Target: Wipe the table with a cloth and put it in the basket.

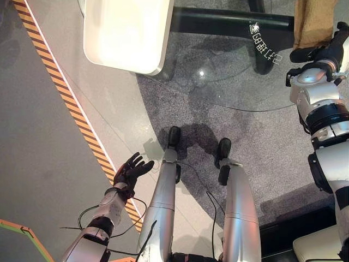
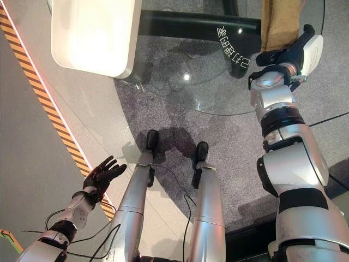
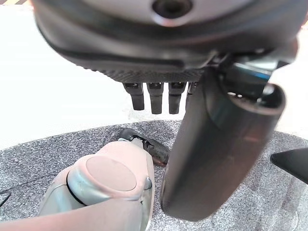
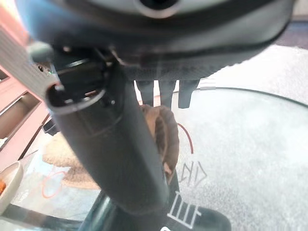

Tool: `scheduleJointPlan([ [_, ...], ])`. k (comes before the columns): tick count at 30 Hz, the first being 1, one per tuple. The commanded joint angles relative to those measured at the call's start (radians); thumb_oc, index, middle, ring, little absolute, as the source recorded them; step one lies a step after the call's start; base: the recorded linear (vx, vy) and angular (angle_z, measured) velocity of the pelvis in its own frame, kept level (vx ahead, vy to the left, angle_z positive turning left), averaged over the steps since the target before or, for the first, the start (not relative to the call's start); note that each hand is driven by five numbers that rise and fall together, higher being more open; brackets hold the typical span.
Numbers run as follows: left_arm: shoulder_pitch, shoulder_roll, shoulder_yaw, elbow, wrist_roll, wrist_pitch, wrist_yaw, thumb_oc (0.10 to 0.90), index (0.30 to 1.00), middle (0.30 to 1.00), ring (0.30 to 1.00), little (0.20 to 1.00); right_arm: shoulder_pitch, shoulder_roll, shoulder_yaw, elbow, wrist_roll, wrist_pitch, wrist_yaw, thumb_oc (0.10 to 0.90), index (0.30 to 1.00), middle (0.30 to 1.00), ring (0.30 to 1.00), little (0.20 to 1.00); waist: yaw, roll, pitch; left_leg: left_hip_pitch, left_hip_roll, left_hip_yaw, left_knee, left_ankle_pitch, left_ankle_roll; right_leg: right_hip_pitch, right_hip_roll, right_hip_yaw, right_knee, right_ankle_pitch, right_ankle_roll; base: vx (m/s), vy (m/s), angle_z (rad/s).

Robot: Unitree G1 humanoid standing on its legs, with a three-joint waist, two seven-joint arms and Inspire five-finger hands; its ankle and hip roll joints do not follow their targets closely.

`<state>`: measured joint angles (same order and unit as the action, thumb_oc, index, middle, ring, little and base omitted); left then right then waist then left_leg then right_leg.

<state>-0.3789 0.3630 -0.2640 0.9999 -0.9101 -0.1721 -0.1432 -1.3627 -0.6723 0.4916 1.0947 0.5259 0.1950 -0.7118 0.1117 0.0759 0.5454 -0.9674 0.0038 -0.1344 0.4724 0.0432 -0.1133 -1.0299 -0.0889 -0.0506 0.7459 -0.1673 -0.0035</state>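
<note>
The right hand [image 2: 286, 54] rests at the edge of a round glass table [image 2: 218, 82], fingers and thumb open at one brown cloth [image 2: 279, 22] spread on the glass. The left hand [image 1: 131, 170] hangs low beside the robot, fingers spread wide and empty, above a striped floor line [image 1: 65, 93]. White lettering [image 1: 264, 46] marks the table's dark base. One white tray-like surface [image 1: 128, 33] stands nearby.

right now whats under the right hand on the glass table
A brown cloth lies on the glass table, and the right hand rests on its near edge. The fingers cover that part of the cloth.
</note>
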Motion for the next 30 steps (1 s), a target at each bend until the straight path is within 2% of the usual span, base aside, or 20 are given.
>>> scheduleJointPlan([
  [1, 0.101, -0.002, -0.003, -0.008, -0.016, -0.038, -0.001, 0.8, 0.9, 0.9, 0.9, 0.9, -0.116, -0.089, 0.038, 0.002, 0.074, -0.121, 0.017, 0.8, 0.9, 0.9, 0.9, 0.9, 0.009, 0.044, -0.025, -0.016, -0.051, 0.095, 0.084, -0.111, 0.108, 0.021, 0.025, -0.076, -0.08, 0.023, -0.035, 0.0, 0.0, 0.0],
  [12, 0.117, -0.013, -0.01, -0.013, -0.018, -0.045, -0.001, 0.8, 0.9, 0.9, 0.9, 0.9, -0.093, -0.077, -0.033, -0.001, 0.212, -0.201, 0.107, 0.8, 0.9, 0.9, 0.9, 0.9, 0.008, 0.053, -0.025, -0.02, -0.054, 0.096, 0.087, -0.112, 0.108, 0.01, 0.024, -0.075, -0.067, 0.018, -0.037, 0.0, 0.0, 0.0],
  [18, 0.113, -0.016, -0.01, -0.014, -0.016, -0.043, -0.004, 0.8, 0.9, 0.9, 0.9, 0.9, -0.088, -0.068, -0.04, -0.005, 0.205, -0.182, 0.13, 0.8, 0.9, 0.9, 0.9, 0.9, 0.009, 0.056, -0.025, -0.025, -0.055, 0.098, 0.084, -0.109, 0.107, 0.002, 0.023, -0.075, -0.065, 0.017, -0.039, 0.0, 0.0, 0.0],
  [22, 0.113, -0.017, -0.014, -0.019, -0.017, -0.041, -0.003, 0.8, 0.9, 0.9, 0.9, 0.9, -0.088, -0.066, -0.034, 0.003, 0.195, -0.136, 0.173, 0.8, 0.9, 0.9, 0.9, 0.9, 0.01, 0.058, -0.025, -0.033, -0.055, 0.098, 0.09, -0.109, 0.108, -0.007, 0.021, -0.075, -0.059, 0.018, -0.039, 0.0, 0.0, 0.0],
  [23, 0.113, -0.016, -0.014, -0.019, -0.013, -0.041, -0.003, 0.8, 0.9, 0.9, 0.9, 0.9, -0.087, -0.067, -0.032, 0.006, 0.189, -0.104, 0.197, 0.8, 0.9, 0.9, 0.9, 0.9, 0.01, 0.057, -0.025, -0.032, -0.054, 0.098, 0.089, -0.109, 0.107, -0.006, 0.021, -0.075, -0.059, 0.018, -0.039, 0.0, 0.0, 0.0],
  [30, 0.114, -0.013, -0.016, -0.02, -0.012, -0.041, -0.006, 0.8, 0.9, 0.9, 0.9, 0.9, -0.09, -0.064, -0.007, 0.034, 0.151, -0.064, 0.262, 0.8, 0.9, 0.9, 0.9, 0.9, 0.015, 0.056, -0.025, -0.032, -0.053, 0.098, 0.086, -0.105, 0.108, -0.007, 0.02, -0.079, -0.056, 0.02, -0.039, 0.0, 0.0, 0.0],
])
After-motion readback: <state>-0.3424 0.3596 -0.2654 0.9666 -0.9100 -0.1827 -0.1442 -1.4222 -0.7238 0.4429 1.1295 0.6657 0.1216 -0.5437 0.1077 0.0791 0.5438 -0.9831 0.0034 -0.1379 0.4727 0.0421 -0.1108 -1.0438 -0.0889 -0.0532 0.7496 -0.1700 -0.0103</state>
